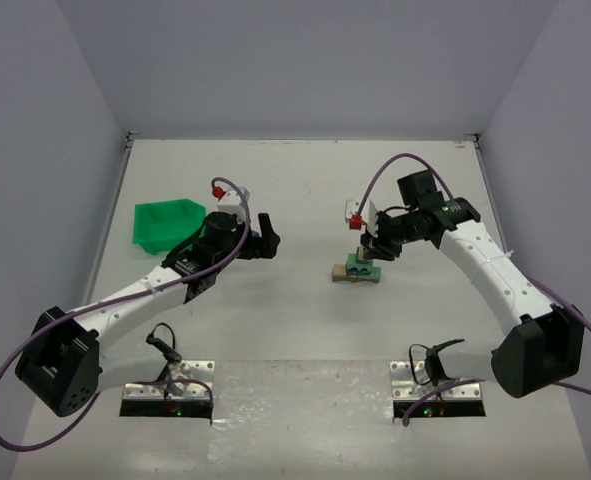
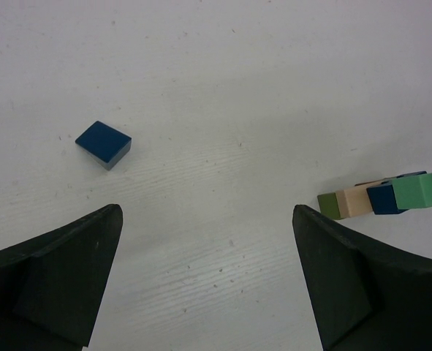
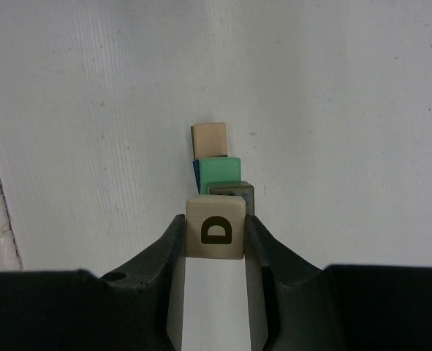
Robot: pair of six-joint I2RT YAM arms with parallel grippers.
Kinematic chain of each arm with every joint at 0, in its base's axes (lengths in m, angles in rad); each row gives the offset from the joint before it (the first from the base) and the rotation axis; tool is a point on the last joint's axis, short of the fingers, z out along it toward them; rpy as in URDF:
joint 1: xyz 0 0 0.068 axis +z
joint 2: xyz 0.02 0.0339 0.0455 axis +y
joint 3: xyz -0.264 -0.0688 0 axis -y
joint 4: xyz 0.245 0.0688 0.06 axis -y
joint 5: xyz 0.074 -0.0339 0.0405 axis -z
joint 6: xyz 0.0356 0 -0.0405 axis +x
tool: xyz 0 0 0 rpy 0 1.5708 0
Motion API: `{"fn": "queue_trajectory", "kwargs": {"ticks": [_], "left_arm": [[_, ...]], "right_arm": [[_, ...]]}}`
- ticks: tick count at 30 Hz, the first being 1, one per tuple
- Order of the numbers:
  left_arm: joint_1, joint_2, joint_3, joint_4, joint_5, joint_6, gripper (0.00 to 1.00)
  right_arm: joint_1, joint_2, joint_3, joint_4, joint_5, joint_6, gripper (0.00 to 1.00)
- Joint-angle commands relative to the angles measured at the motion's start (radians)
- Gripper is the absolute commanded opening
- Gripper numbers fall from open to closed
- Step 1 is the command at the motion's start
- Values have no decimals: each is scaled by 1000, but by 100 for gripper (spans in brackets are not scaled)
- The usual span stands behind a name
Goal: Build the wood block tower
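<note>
Bin far left, blue block lying apart.

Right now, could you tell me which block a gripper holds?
The tan block marked D, pinched by the right gripper; others sit in the tower, and a blue block lies loose.

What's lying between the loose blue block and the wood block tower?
Nothing. In the left wrist view, the table between the blue block and the wood block tower is bare.
</note>
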Motion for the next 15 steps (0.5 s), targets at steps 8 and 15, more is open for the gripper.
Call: {"fn": "queue_trajectory", "kwargs": {"ticks": [8, 15], "left_arm": [[-9, 15, 44, 69, 28, 49, 100], [-9, 16, 45, 66, 25, 63, 100]], "right_arm": [[-48, -7, 3, 68, -95, -52, 13], [-58, 9, -5, 84, -91, -70, 15]]}}
